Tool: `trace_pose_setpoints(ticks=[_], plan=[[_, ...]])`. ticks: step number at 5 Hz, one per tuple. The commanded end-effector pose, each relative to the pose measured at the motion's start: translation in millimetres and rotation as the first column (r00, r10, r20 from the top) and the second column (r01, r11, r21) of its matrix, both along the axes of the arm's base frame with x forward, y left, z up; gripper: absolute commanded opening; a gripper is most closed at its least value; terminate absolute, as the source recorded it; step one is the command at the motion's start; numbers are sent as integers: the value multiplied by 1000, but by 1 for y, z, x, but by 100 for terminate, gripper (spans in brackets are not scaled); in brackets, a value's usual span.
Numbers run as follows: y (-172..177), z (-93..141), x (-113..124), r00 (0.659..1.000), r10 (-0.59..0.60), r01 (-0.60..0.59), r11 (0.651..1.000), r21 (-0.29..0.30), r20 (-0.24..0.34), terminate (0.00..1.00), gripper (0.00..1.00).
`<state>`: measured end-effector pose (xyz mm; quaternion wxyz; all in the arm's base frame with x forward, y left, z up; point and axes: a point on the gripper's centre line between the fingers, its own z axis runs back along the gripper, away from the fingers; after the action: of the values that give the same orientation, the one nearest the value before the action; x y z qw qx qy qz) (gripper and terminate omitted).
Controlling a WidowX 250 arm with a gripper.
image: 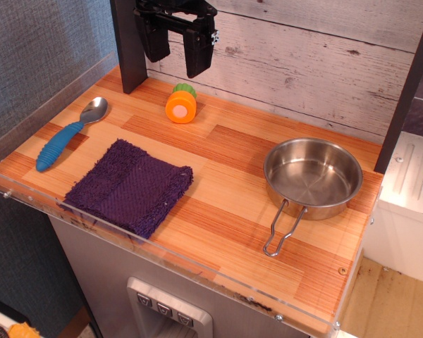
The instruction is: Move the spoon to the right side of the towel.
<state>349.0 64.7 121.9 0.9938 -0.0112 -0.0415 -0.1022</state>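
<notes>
While no legible writing appears on any item, the spoon (70, 133) shows a shiny silver bowl and ribbed blue handle, lying at the table's (233, 211) left edge, just beside the purple towel (130, 185). The gripper (178, 55) hangs above, jaws spread, empty.

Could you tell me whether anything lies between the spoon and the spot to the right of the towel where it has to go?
Only the towel itself lies between the spoon and the bare wood to its right; the pan sits farther right.
</notes>
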Motion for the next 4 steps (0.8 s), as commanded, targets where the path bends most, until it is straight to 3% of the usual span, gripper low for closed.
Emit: trace_pose_setpoints(ticks=[1, 2, 3, 4], plan=[[0, 0, 0, 1000, 0, 0, 1000, 0, 0, 0, 100], [31, -5, -10, 999, 31, -30, 999, 41, -31, 0, 100], [71, -10, -30, 999, 31, -29, 995, 99, -14, 0, 100], [105, -20, -54, 997, 60, -52, 985, 166, -44, 0, 100]])
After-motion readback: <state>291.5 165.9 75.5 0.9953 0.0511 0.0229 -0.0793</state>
